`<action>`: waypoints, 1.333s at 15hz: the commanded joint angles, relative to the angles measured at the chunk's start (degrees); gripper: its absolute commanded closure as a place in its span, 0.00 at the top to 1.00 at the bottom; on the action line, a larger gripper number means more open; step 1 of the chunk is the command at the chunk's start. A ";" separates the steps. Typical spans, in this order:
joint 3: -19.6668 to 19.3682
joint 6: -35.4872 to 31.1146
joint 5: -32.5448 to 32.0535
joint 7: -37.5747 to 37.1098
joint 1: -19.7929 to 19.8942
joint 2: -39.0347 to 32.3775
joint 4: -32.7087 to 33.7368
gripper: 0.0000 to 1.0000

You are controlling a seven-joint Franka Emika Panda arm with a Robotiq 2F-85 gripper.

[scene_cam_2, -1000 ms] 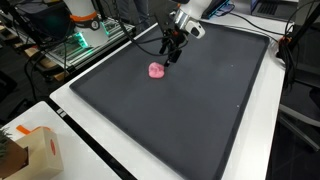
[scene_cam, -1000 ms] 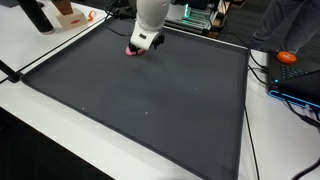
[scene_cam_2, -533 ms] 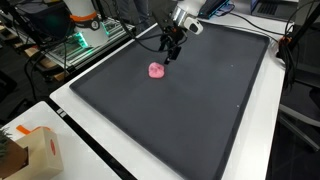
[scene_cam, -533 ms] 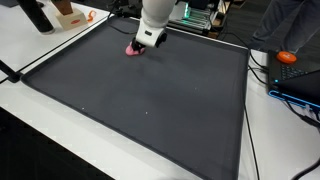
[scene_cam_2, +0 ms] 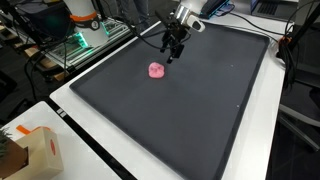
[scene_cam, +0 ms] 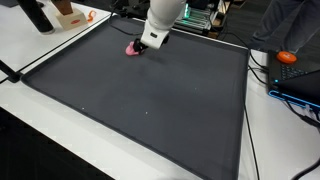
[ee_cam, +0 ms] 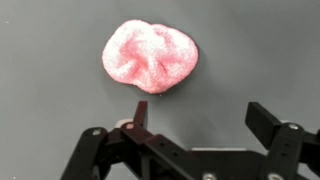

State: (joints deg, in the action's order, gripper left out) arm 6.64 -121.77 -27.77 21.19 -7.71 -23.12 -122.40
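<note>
End effector [ee_cam: 200, 118] hangs open near the pink lump [ee_cam: 150, 57]; the wrist view shows its creases.

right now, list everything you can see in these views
pink lump: 1, pink, on the mat, apart from the claw
mat: 1, black, covering most of the table
table: 1, white, under the mat
cardboard box: 1, tan, on a table corner
orange thing: 1, orange, off the mat's edge
arm: 1, white, over the mat's edge
claw: 1, black, open, just beside the pink lump
</note>
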 commanded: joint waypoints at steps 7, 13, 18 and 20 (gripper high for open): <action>-1.82 10.82 0.08 -5.53 -0.94 -6.00 8.95 1.00; -2.41 18.77 6.15 -8.20 1.03 -10.80 16.99 1.00; -2.79 17.79 15.35 -10.84 4.27 -13.38 21.87 1.00; -3.57 16.72 17.47 -12.67 5.28 -14.13 23.33 1.00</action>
State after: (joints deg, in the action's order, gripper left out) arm 3.75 -104.04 -14.03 11.20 -4.07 -34.94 -102.11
